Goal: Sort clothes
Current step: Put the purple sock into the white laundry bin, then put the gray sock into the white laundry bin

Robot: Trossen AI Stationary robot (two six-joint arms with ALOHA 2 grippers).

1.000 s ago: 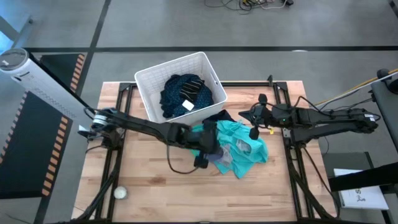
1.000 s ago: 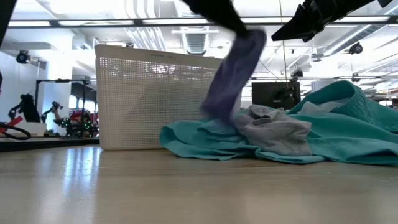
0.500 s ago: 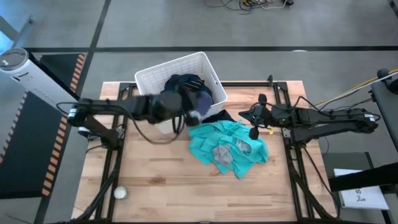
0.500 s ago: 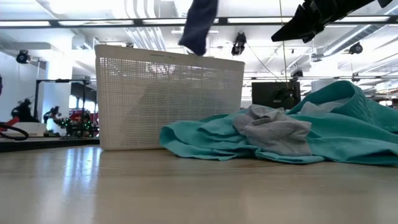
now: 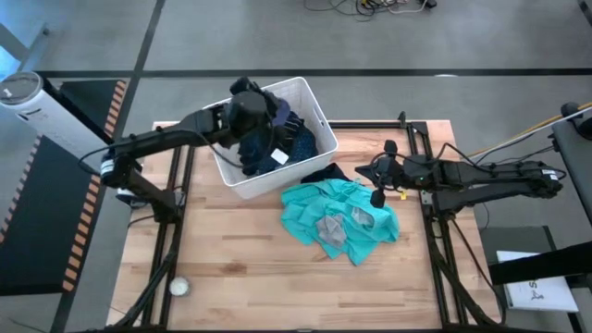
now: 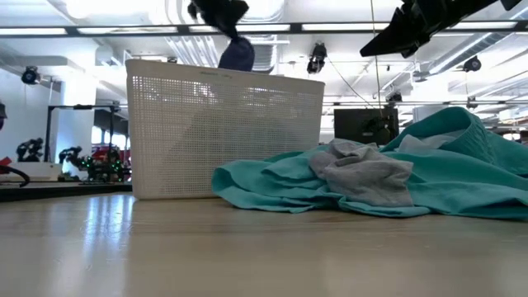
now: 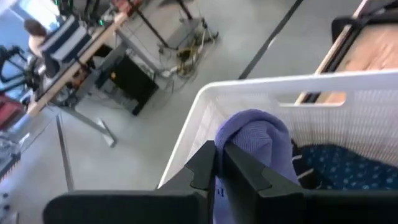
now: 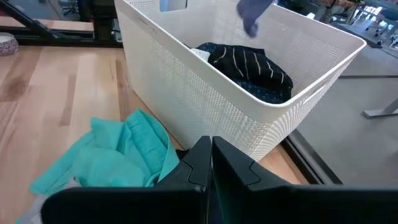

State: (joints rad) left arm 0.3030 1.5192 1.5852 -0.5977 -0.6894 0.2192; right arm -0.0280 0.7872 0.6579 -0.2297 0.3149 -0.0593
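- The left claw is closed on a purple-blue garment, above the white basket.
- The right claw is closed and empty, near the teal garment on the table.

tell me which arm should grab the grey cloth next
Right, probably. The right pincer hangs beside the grey cloth on the teal garment, holding nothing. The left pincer is over the basket with a purple sock.
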